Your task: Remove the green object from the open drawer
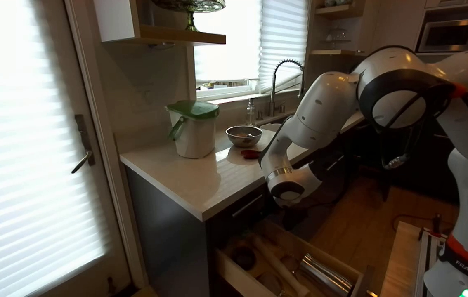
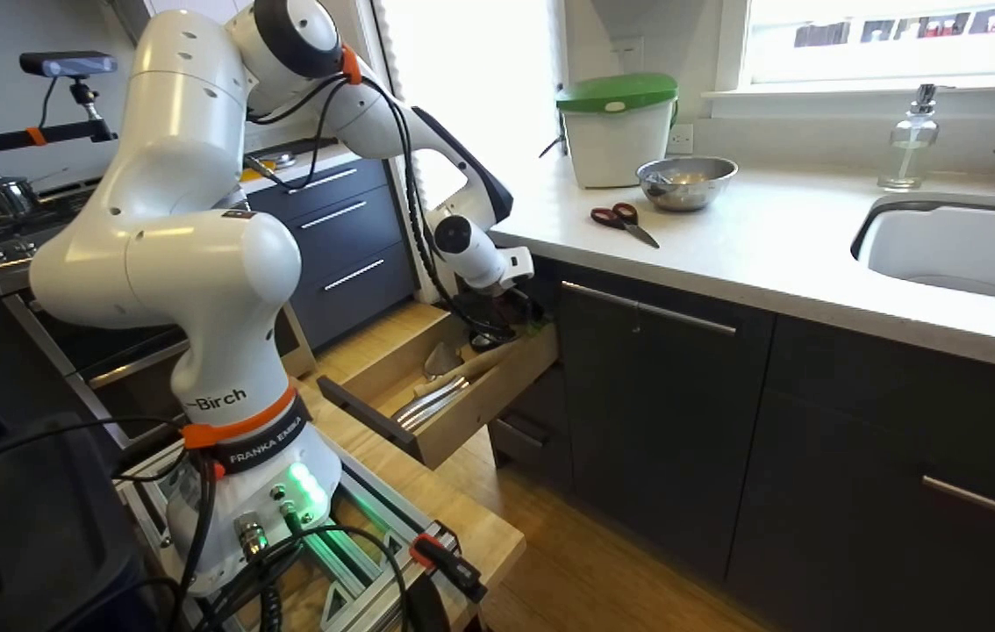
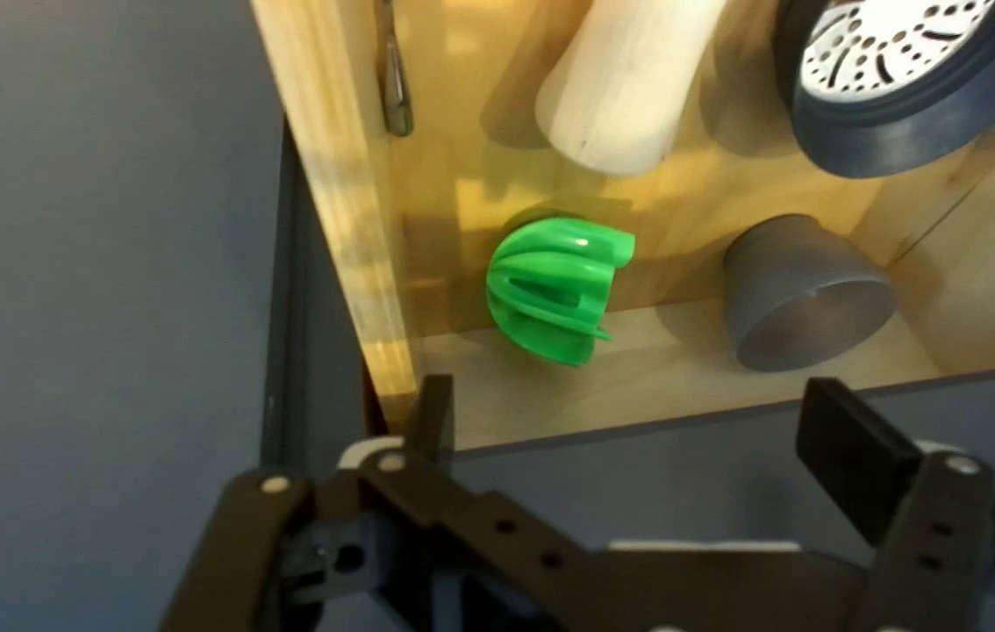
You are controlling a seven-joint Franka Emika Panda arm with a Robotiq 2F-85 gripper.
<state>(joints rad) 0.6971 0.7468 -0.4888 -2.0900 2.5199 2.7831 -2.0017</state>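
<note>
Your black claw [image 3: 638,439]: jaws spread wide, nothing held. One glossy bright-green ribbed dome [image 3: 550,290] lies inside open light-wood drawer [image 3: 348,202], apart from claw. Near it you see one matte grey cup [image 3: 787,298], one smooth pale cylinder [image 3: 629,88], one dark ring [image 3: 892,140] around white perforated disc [image 3: 892,39], one slim metal handle [image 3: 397,96]. On white bench [image 2: 769,237]: one shiny metal bowl [image 2: 683,190].

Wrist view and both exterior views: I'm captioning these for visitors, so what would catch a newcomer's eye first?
Probably the white robot arm, bent down toward the open drawer in both exterior views. In the wrist view, the bright green object stands out inside that drawer, with the open hand lower in the picture. The green-lidded bin, beside a metal bowl on the counter, may come next.
</note>
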